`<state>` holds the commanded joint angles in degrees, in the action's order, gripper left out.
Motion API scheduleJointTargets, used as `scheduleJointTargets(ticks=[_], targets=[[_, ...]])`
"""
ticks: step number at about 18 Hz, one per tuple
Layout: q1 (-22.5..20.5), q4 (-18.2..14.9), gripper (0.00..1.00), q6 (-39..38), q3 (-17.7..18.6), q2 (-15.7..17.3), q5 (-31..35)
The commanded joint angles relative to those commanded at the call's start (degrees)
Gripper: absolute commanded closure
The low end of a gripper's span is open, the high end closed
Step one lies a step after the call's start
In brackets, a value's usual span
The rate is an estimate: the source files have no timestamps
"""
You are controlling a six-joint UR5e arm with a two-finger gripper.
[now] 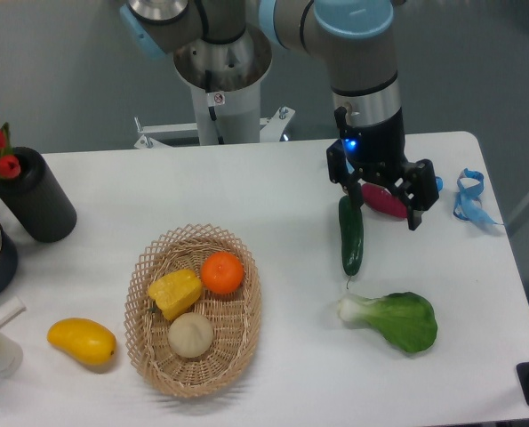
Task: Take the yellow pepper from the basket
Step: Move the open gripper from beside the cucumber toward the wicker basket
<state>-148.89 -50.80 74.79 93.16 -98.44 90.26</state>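
End effector (384, 206) open; basket (148, 267) holds three items, one yellow pepper (175, 293).

Red object (386, 201) partly behind end effector (381, 200)

We can read no text, number or brand anywhere in this view. The only candidate is a small white sticker with a red mark (215, 98) on the robot's pedestal (221, 107), at about twelve o'clock from the basket (157, 356); it is too small for us to make out any characters. The gripper (381, 206) body shows a blue light but no lettering we can read, and the black cylinder (33, 196) at nine o'clock carries no legible label.
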Motion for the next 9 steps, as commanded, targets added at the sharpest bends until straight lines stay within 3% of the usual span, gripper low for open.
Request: scheduleJointTargets(ticks=[9], targets=[[0.35,0.0,0.0,-0.09,0.79,-0.35,-0.18]])
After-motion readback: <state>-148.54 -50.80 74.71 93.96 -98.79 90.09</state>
